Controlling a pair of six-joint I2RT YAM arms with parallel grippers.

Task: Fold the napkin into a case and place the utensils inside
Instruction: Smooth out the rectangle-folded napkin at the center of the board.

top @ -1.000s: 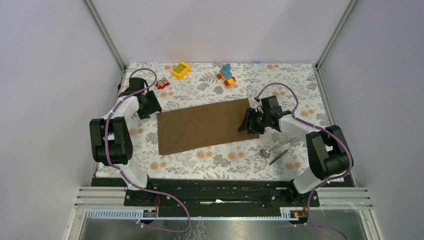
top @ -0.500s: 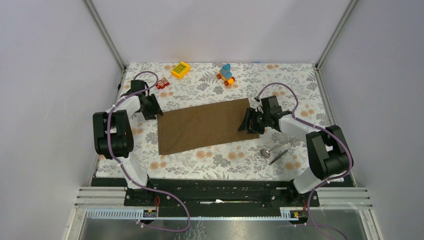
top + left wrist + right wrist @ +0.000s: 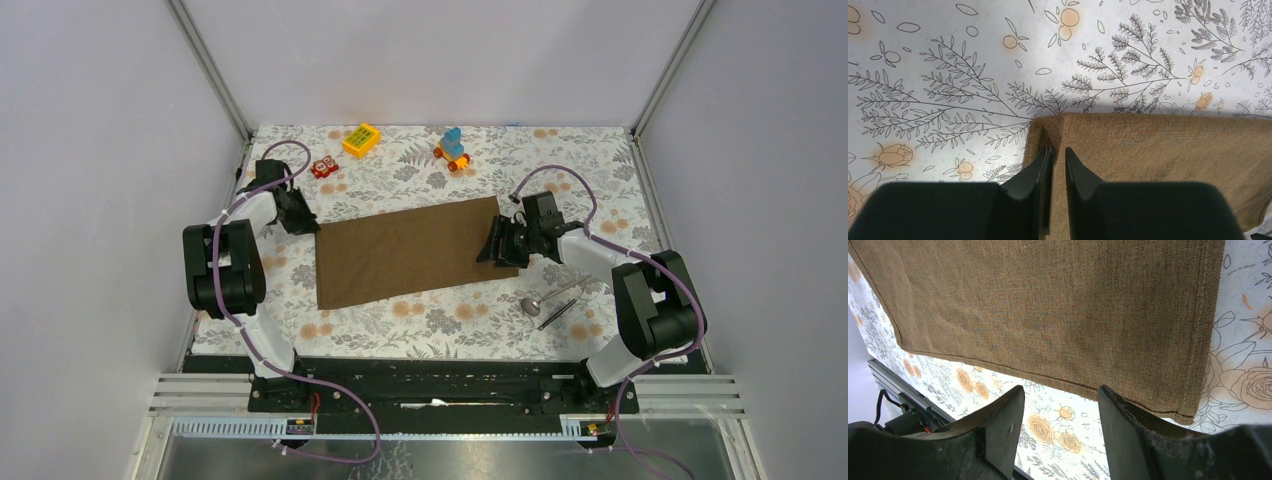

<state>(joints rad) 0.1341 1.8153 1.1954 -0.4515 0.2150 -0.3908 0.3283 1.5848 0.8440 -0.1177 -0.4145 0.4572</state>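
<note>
The brown napkin (image 3: 410,250) lies flat as a long rectangle on the floral tablecloth (image 3: 560,160). My left gripper (image 3: 305,222) is at its far left corner. In the left wrist view its jaws (image 3: 1057,150) have closed to a narrow slit with the puckered corner of the napkin (image 3: 1158,145) pinched between them. My right gripper (image 3: 497,250) rests at the napkin's right edge. Its fingers (image 3: 1060,390) stand open beside the near right corner of the napkin (image 3: 1048,305), with only tablecloth between them. The silver spoon (image 3: 533,303) and the thin dark stick (image 3: 557,313) lie right of the napkin, near my right arm.
A yellow block (image 3: 361,139), a small red toy (image 3: 323,168) and a blue wheeled toy (image 3: 452,147) sit along the far side of the tablecloth. Grey walls with metal posts close in the table on three sides.
My left gripper has moved in onto the napkin's far left corner and its jaws have closed on it. The right arm, the napkin and the utensils have stayed put.
</note>
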